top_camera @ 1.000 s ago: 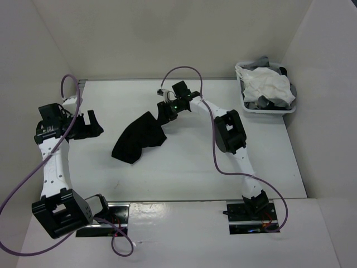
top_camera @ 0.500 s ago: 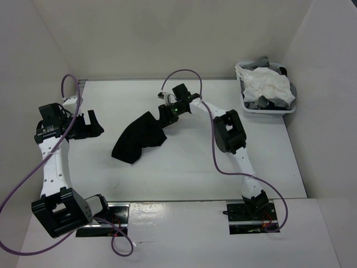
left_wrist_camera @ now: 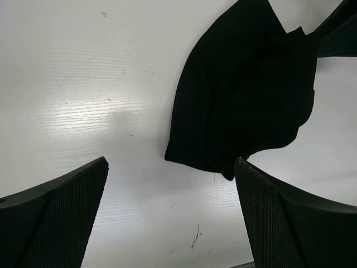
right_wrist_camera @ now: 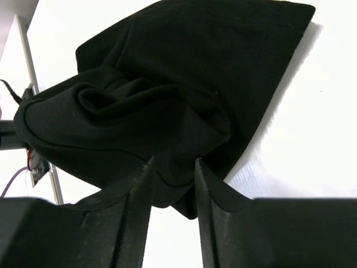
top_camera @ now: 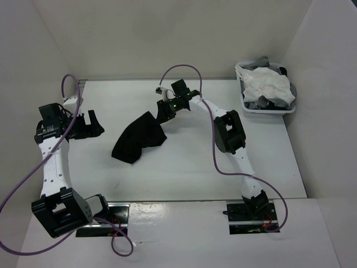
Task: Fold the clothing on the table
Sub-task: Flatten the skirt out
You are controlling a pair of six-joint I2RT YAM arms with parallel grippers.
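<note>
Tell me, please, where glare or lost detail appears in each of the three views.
Top external view: even light, soft shadows, but the black garment is a flat dark shape. Left wrist view: a mild glare patch on the table; garment folds barely readable. Right wrist view: folds show best, while the table at right is washed out.

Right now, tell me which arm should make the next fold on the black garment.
Right. The right gripper sits at the far corner of the clothing with its fingers still closing. The left gripper hangs open near the left edge of the table, apart from the cloth.
</note>
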